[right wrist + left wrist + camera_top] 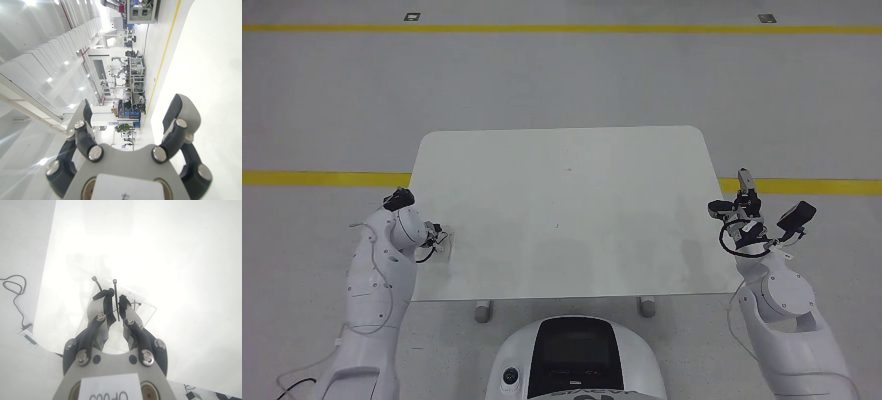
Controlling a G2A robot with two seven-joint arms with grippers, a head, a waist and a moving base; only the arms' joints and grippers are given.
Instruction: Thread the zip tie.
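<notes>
Zip ties (115,289) numbered three in the left wrist view, all at one clear tray (149,310) near a rounded corner of the single table (170,256). The middle tie (115,286) ran straight. Its long axis lay in line with the left gripper (116,296), head pointing away from the wrist and tail toward it, and that pincer was nearly shut around it. The slanted tie (98,284) lay just beside it, head also pointing away. The curled tie (139,304) bent off to the other side.

In the right wrist view, the right gripper (131,99) was spread wide with nothing in it.

In the top view, the two arms sat at opposite table ends, the left one at the tray.
</notes>
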